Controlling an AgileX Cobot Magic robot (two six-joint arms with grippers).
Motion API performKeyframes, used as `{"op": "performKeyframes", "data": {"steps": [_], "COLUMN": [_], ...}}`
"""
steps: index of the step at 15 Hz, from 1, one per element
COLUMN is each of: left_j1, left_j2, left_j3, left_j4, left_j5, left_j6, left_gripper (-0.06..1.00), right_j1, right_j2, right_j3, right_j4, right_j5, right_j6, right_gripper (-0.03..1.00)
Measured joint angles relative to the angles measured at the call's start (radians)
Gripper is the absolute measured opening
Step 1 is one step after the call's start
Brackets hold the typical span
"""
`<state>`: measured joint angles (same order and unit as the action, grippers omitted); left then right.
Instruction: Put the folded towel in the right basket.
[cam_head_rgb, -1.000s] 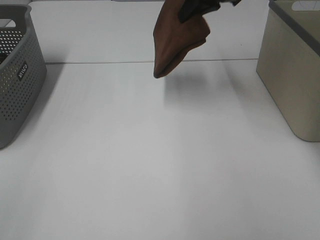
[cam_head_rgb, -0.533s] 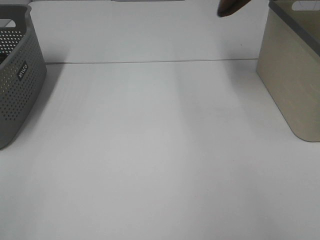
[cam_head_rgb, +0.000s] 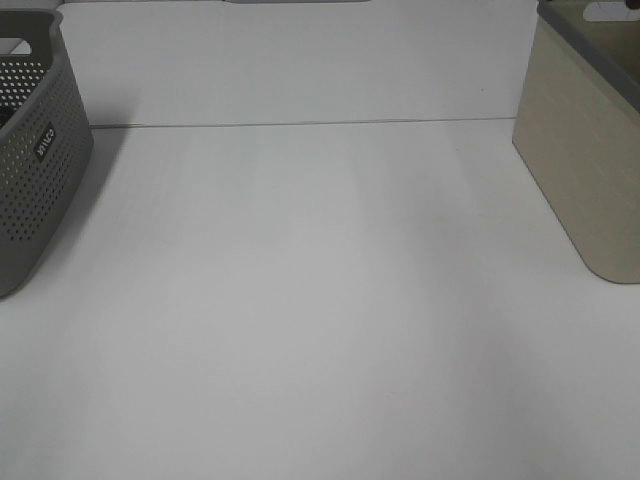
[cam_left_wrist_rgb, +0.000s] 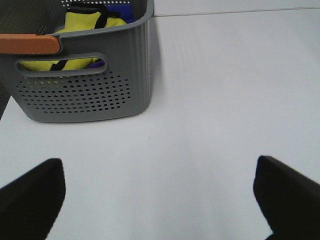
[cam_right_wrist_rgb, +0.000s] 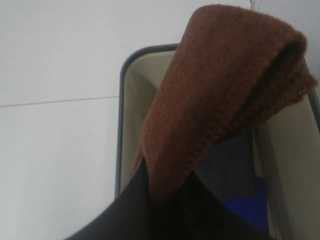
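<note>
The folded brown towel (cam_right_wrist_rgb: 220, 95) hangs from my right gripper (cam_right_wrist_rgb: 167, 200), which is shut on it, over the open top of the beige right basket (cam_right_wrist_rgb: 121, 125). Dark and blue cloth lies inside the basket. In the exterior high view the beige basket (cam_head_rgb: 585, 170) stands at the right edge, and the towel and both arms are out of view. My left gripper (cam_left_wrist_rgb: 160, 200) is open and empty above the white table, its dark fingers (cam_left_wrist_rgb: 287, 195) spread wide.
A grey perforated basket (cam_head_rgb: 35, 160) stands at the table's left edge; in the left wrist view this grey basket (cam_left_wrist_rgb: 85, 92) holds yellow and blue cloth. A seam line crosses the white table (cam_head_rgb: 320, 300) at the back.
The brown towel, held by my right gripper, rose and moved right out of the top of the exterior high view. The baskets have not moved.
</note>
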<state>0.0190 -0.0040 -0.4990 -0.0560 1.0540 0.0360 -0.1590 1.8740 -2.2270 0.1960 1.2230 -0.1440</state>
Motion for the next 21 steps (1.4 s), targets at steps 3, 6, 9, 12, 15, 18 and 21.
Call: {"op": "performKeyframes", "data": {"steps": [3,6,9,12,15,18,21], "left_j1": [0.0,0.0,0.0,0.0,0.0,0.0,0.0], "left_j2": [0.0,0.0,0.0,0.0,0.0,0.0,0.0], "left_j3": [0.0,0.0,0.0,0.0,0.0,0.0,0.0], "left_j4": [0.0,0.0,0.0,0.0,0.0,0.0,0.0], "left_j5": [0.0,0.0,0.0,0.0,0.0,0.0,0.0], "left_j6": [0.0,0.0,0.0,0.0,0.0,0.0,0.0], "left_gripper": [0.97,0.97,0.97,0.97,0.97,0.97,0.97], "right_j1": [0.0,0.0,0.0,0.0,0.005,0.081,0.193], "right_j2": [0.01,0.083,0.133,0.137,0.126,0.103,0.088], "right_j3": [0.107,0.19,0.192,0.192,0.192,0.192,0.192], "right_j4": [-0.054,-0.102,-0.106,-0.105,-0.016,0.025,-0.012], "right_j5": [0.0,-0.003,-0.003,-0.004,-0.004,-0.003,-0.003], "right_j6": [0.023,0.077,0.111,0.12,0.129,0.129,0.129], "right_gripper": [0.08,0.1,0.32,0.53,0.58,0.58,0.58]}}
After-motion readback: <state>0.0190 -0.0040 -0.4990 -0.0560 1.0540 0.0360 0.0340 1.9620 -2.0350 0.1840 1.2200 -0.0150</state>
